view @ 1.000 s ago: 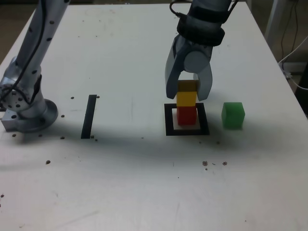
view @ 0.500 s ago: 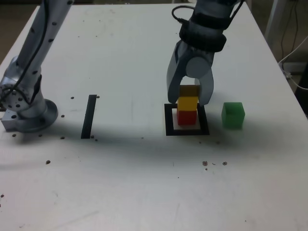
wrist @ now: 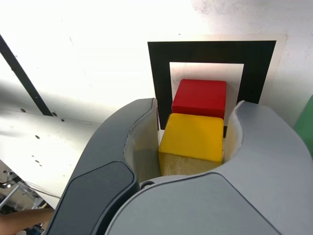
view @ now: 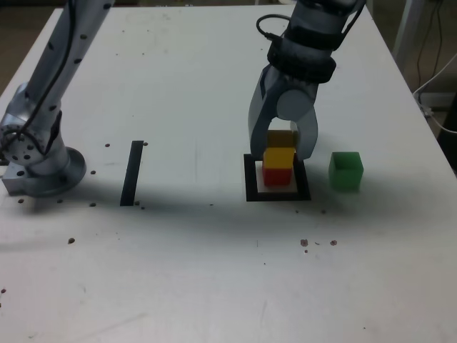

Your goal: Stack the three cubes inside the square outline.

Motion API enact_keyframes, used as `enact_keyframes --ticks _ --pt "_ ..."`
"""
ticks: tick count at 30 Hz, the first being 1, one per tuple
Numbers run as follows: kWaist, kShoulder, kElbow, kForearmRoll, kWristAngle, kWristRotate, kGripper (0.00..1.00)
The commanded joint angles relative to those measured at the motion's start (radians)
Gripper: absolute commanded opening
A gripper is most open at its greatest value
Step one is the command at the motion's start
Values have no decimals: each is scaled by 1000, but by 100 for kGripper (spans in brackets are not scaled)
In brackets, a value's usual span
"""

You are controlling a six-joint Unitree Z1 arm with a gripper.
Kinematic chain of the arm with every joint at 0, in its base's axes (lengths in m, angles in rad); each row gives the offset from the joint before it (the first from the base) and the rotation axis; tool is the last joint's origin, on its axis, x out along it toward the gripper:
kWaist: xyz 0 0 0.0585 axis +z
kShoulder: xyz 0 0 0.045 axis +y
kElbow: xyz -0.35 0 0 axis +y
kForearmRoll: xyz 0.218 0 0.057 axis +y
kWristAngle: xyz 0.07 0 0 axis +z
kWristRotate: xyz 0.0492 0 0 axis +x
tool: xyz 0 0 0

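On the white table (view: 214,271), at the exterior view's right, the thick black square outline (view: 250,179) holds the matte red cube (view: 277,176) with the matte yellow cube (view: 278,157) on top. The grey claw (view: 284,146) straddles the yellow cube; grasping or released, I cannot tell. The matte green cube (view: 346,171) sits just right; a black strip (view: 132,172) lies well left. The wrist view shows the yellow cube between the fingers (wrist: 139,142), overlapping the red one.

Yellow cube (view: 278,157) atop red cube (view: 277,176) inside square outline (view: 250,179); green cube (view: 345,171) beside.

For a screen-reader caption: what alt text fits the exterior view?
A gripper straddles a yellow cube sitting on a red cube inside a black square outline. A green cube sits apart on the exterior view's right.
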Motion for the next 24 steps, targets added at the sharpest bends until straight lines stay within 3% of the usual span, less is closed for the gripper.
enact_keyframes --ticks 1,14,24 --pt "2 5 5 -5 -1 2 99" --pt "2 -17 0 -3 20 -1 100" --pt "2 -88 -44 54 134 -37 100"
